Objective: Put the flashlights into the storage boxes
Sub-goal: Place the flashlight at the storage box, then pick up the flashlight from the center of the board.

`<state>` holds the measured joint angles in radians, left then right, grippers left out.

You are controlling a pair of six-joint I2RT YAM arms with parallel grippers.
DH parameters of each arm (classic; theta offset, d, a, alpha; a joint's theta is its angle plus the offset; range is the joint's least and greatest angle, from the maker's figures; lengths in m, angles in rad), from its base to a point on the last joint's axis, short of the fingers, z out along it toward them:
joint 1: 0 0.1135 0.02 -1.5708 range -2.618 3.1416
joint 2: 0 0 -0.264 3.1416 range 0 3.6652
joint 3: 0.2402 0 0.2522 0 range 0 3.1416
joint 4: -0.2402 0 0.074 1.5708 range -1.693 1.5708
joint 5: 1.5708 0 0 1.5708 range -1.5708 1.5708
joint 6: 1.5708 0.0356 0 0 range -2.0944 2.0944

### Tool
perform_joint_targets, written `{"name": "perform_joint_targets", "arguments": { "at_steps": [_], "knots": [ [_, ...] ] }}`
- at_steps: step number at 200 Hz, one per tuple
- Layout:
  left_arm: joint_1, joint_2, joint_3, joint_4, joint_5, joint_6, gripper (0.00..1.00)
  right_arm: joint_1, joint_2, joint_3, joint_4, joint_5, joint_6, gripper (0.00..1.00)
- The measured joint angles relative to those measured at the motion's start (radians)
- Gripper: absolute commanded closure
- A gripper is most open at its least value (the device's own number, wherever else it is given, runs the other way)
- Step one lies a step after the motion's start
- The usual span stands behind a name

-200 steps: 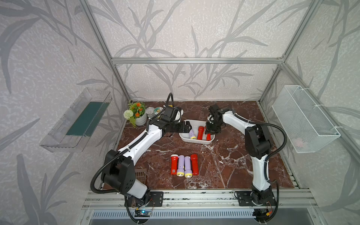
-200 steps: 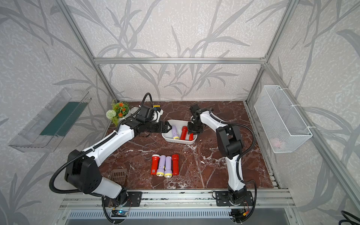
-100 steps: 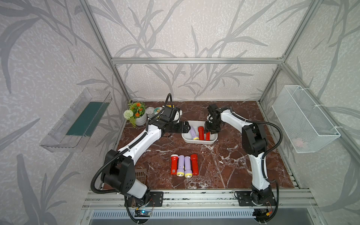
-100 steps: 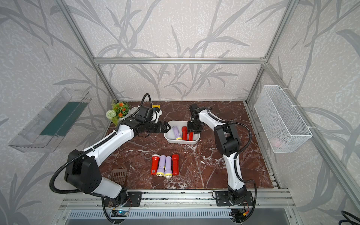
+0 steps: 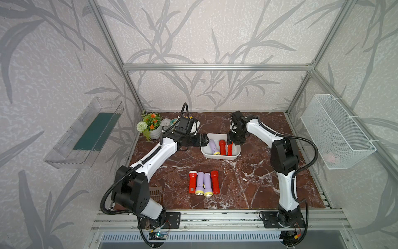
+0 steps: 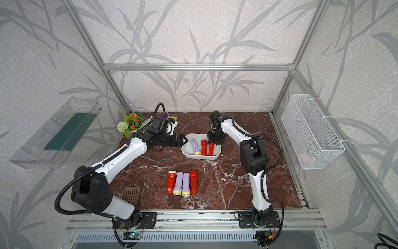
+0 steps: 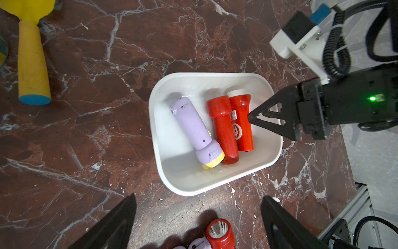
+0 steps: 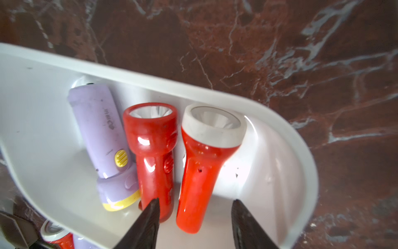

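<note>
The white storage box (image 5: 220,156) sits mid-table and holds three flashlights: a lilac one (image 5: 213,146), an all-red one (image 5: 222,147) and a red one with a white head (image 8: 206,151). My right gripper (image 8: 195,201) hangs open over the box's right end. Its jaws stand either side of the white-headed flashlight's tail with gaps on both sides. My left gripper (image 7: 197,197) is wide open and empty beside the box's left end. Several more flashlights (image 5: 203,182), red and lilac, lie in a row nearer the front.
A yellow toy shovel (image 7: 32,64) lies behind the left arm, near a flower pot (image 5: 150,127). A clear bin (image 5: 86,133) hangs on the left wall and a white wire basket (image 5: 336,131) on the right. A brown grate (image 5: 155,191) lies at front left.
My right gripper has opened and let go of the white-headed red flashlight, which now lies in the box beside the other two. The left arm has stayed put.
</note>
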<state>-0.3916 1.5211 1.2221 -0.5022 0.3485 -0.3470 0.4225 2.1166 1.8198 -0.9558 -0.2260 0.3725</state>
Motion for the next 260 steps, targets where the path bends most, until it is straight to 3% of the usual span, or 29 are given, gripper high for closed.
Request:
{"name": "perform_joint_targets", "arguments": {
  "at_steps": [59, 99, 140, 148, 153, 158, 170, 213, 260],
  "knots": [
    [0.0, -0.029, -0.025, -0.002, 0.018, -0.009, 0.07, 0.028, -0.243, -0.182, 0.017, -0.031, 0.0, 0.44],
    [0.0, -0.143, -0.152, -0.021, 0.016, -0.039, 0.07, 0.076, -0.37, -0.352, 0.038, -0.067, -0.001, 0.35],
    [-0.003, -0.289, -0.307, -0.067, -0.014, -0.099, 0.07, 0.151, -0.456, -0.442, 0.04, -0.09, -0.005, 0.32],
    [-0.005, -0.312, -0.33, -0.076, -0.022, -0.111, 0.07, 0.166, -0.469, -0.456, 0.044, -0.094, -0.004, 0.28],
    [-0.007, -0.328, -0.345, -0.081, -0.03, -0.121, 0.07, 0.174, -0.478, -0.467, 0.049, -0.098, -0.003, 0.14],
    [-0.008, -0.342, -0.357, -0.089, -0.034, -0.128, 0.07, 0.182, -0.487, -0.48, 0.055, -0.103, 0.003, 0.07],
    [-0.012, -0.37, -0.382, -0.103, -0.048, -0.146, 0.07, 0.193, -0.51, -0.513, 0.065, -0.113, 0.006, 0.0],
    [-0.02, -0.402, -0.421, -0.167, -0.1, -0.19, 0.07, 0.203, -0.608, -0.624, 0.108, -0.159, 0.044, 0.01],
    [-0.045, -0.404, -0.448, -0.206, -0.14, -0.249, 0.09, 0.207, -0.71, -0.641, 0.122, -0.187, 0.056, 0.01]
  ]
}}
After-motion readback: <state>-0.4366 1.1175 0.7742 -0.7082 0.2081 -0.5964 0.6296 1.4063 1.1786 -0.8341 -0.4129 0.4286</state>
